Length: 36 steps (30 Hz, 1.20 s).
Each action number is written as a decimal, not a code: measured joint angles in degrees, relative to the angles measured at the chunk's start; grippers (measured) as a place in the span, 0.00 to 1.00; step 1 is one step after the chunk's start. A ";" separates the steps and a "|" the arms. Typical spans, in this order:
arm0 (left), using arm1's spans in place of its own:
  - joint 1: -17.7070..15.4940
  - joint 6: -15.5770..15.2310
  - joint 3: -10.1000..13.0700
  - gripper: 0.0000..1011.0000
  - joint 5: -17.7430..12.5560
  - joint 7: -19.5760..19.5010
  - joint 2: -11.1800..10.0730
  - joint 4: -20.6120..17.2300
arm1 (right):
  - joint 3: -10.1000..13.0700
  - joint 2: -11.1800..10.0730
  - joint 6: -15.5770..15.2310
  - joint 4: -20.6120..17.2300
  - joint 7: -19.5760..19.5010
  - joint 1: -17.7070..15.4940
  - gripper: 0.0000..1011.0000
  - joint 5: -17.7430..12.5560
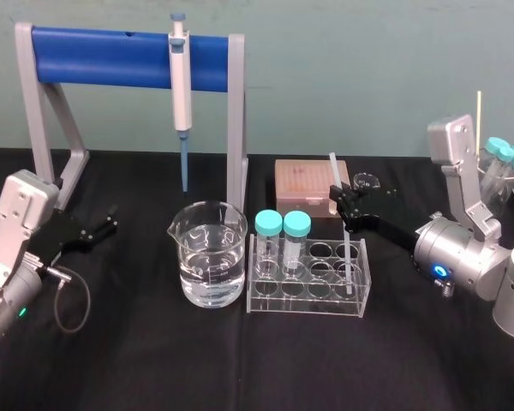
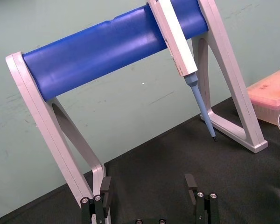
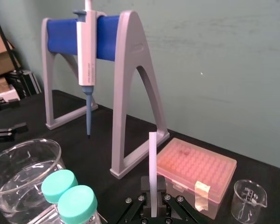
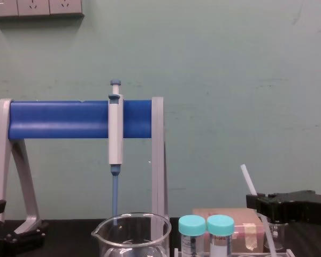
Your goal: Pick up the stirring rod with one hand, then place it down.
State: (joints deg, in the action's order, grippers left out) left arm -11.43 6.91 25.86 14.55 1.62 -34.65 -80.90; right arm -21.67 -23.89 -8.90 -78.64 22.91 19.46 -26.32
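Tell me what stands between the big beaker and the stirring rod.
Two teal-capped tubes, upright in the clear rack, stand between the beaker and the stirring rod; the head view shows it.

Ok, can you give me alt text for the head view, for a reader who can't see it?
The right gripper is shut on the stirring rod, which leans with its lower end in a clear tube rack on a black table. The left gripper is open at the far left, past a beaker of clear liquid.

right tool (image 1: 339,196) seemingly gripping stirring rod (image 1: 346,247), over rack (image 1: 308,302)
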 joint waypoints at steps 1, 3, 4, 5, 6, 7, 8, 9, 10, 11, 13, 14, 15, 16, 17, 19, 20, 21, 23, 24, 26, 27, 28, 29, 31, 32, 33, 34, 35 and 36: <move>0.00 0.00 0.00 0.99 0.00 0.00 0.00 0.00 | 0.12 -0.02 0.66 -0.06 0.33 -0.21 0.07 0.00; 0.00 0.00 0.00 0.99 0.00 0.00 0.00 0.00 | 0.32 -0.03 1.45 -0.31 0.74 -0.49 0.07 -0.10; 0.00 0.00 0.00 0.99 0.00 0.00 0.00 0.00 | 0.50 0.00 2.21 -0.46 1.13 -0.72 0.07 -0.33; 0.00 0.00 0.00 0.99 0.00 0.00 0.00 0.00 | 0.62 0.03 2.59 -0.51 1.35 -0.84 0.07 -0.45; 0.00 0.00 0.00 0.99 0.00 0.00 0.00 0.00 | 0.73 0.05 3.01 -0.54 1.59 -0.95 0.07 -0.63; 0.00 0.00 0.00 0.99 0.00 0.00 0.00 0.00 | 0.83 0.06 3.43 -0.57 1.83 -1.05 0.07 -0.79; 0.00 0.00 0.00 0.99 0.00 0.00 0.00 0.00 | 0.95 0.08 3.91 -0.59 2.11 -1.16 0.07 -0.95; 0.00 0.00 0.00 0.99 0.00 0.00 0.00 0.00 | 1.04 0.10 4.43 -0.59 2.43 -1.25 0.07 -1.18; 0.00 0.00 0.00 0.99 0.00 0.00 0.00 0.00 | 1.21 0.15 5.35 -0.62 3.08 -1.46 0.07 -1.57; 0.00 0.00 0.00 0.99 0.00 0.00 0.00 0.00 | 1.27 0.15 5.82 -0.63 3.42 -1.56 0.07 -1.75; 0.00 -0.01 0.00 0.99 0.00 0.00 0.00 0.00 | 1.40 0.08 7.19 -0.65 4.42 -1.82 0.07 -2.23; 0.00 0.00 0.00 0.99 0.00 0.00 0.00 0.00 | 1.42 0.04 7.64 -0.66 4.77 -1.90 0.07 -2.38; 0.00 0.00 0.00 0.99 0.00 0.00 0.00 0.00 | 1.44 0.00 8.15 -0.66 5.16 -1.98 0.07 -2.55; 0.00 0.00 0.00 0.99 0.00 0.00 0.00 0.00 | 1.46 -0.12 9.22 -0.65 5.90 -2.14 0.07 -2.75; 0.00 0.00 0.00 0.99 0.00 0.00 0.00 0.00 | 1.48 -0.19 9.76 -0.63 6.24 -2.22 0.07 -2.85; 0.00 0.00 0.00 0.99 0.00 0.00 0.00 0.00 | 1.46 -0.49 11.94 -0.53 7.55 -2.48 0.07 -2.95; 0.00 0.00 0.00 0.99 0.00 0.00 0.00 0.00 | 1.45 -0.59 12.69 -0.52 7.97 -2.56 0.07 -2.94; 0.00 0.00 0.00 0.99 0.00 0.00 0.00 0.00 | 1.43 -0.78 14.09 -0.51 8.70 -2.74 0.07 -2.92; 0.00 0.00 0.00 0.99 0.00 0.00 0.00 0.00 | 1.43 -0.94 15.15 -0.53 9.20 -2.90 0.07 -2.89; 0.00 0.00 0.00 0.99 0.00 0.00 0.00 0.00 | 1.43 -1.02 15.72 -0.57 9.45 -2.98 0.07 -2.86; 0.00 0.00 0.00 0.99 0.00 0.00 0.00 0.00 | 1.52 -1.21 17.16 -0.82 9.93 -3.19 0.07 -2.76; 0.00 0.00 0.00 0.99 0.00 0.00 0.00 0.00 | 1.60 -1.27 17.59 -0.95 10.01 -3.25 0.07 -2.68; 0.00 0.00 0.00 0.99 0.00 0.00 0.00 0.00 | 1.68 -1.32 18.04 -1.10 10.10 -3.30 0.07 -2.63; 0.00 0.00 0.00 0.99 0.00 0.00 0.00 0.00 | 1.88 -1.45 18.87 -1.53 10.21 -3.40 0.07 -2.50; 0.00 0.00 0.00 0.99 0.00 0.00 0.00 0.00 | 2.12 -1.56 19.53 -1.91 10.24 -3.46 0.07 -2.39; 0.00 0.00 0.00 0.99 0.00 0.00 0.00 0.00 | 2.44 -1.66 20.14 -2.44 10.24 -3.52 0.07 -2.24; 0.00 0.00 0.00 0.99 0.00 0.00 0.00 0.00 | 2.61 -1.72 20.44 -2.70 10.23 -3.54 0.07 -2.21; 0.00 0.00 0.00 0.99 0.00 0.00 0.00 0.00 | 2.80 -1.77 20.67 -2.97 10.21 -3.56 0.07 -2.20; 0.00 0.00 0.00 0.99 0.00 0.00 0.00 0.00 | 3.17 -1.86 21.09 -3.57 10.18 -3.62 0.07 -2.19; 0.00 0.00 0.00 0.99 0.00 0.00 0.00 0.00 | 3.37 -1.91 21.26 -3.84 10.12 -3.64 0.07 -2.20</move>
State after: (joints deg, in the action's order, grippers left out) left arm -11.43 6.91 25.86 14.55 1.62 -34.65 -80.90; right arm -18.30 -25.80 12.36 -82.48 33.03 15.82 -28.52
